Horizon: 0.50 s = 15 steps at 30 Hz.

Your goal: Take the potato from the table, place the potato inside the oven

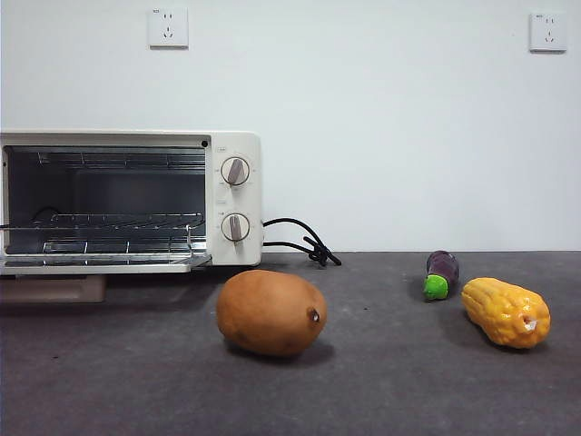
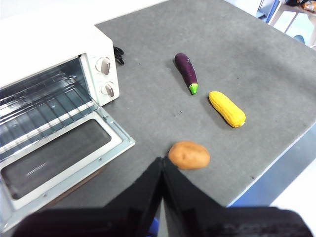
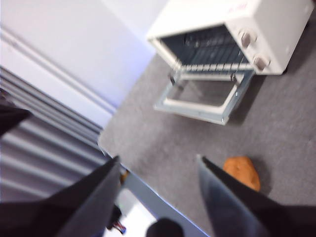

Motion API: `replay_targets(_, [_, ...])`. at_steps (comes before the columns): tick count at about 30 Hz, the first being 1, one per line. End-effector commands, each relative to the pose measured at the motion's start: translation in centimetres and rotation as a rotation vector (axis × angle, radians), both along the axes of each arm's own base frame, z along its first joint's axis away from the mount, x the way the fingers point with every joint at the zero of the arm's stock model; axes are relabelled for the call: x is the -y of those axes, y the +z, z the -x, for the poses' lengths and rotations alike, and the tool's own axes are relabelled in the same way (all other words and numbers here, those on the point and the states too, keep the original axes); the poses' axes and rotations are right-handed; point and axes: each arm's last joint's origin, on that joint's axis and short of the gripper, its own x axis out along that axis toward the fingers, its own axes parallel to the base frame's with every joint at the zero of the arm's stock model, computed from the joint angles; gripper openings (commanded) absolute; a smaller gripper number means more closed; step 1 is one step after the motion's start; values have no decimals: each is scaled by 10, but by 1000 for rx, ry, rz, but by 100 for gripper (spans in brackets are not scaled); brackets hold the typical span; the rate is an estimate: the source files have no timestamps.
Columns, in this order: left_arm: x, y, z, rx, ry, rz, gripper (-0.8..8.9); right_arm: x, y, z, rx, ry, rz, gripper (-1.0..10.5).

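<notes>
The potato (image 1: 270,312) lies untouched on the counter (image 1: 390,381) before the open oven (image 1: 234,198), below the clenched left gripper (image 2: 162,165) and, in a blurred view, seemingly beside the released right gripper (image 3: 158,165), ready for pickup.

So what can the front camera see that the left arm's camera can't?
Only the front view shows the two wall sockets high on the white wall. Only the left wrist view shows the left gripper, jaws shut, hanging above the table near the potato, plus the oven's white top and the table's far edges. Both show the open oven with its door down, its two knobs and black cord, the potato, the purple eggplant and the yellow corn.
</notes>
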Motion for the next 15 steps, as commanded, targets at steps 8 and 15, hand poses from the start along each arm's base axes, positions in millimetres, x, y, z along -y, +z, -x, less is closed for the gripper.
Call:
replay_targets(8, [-12,-3,30,84,42,-32,-5,-93,-52,-43,-118,165,305,551])
replay_targets(15, [-14,-3,37,101,41,-26,-5,-136,-97,-62,-187,216,527,640])
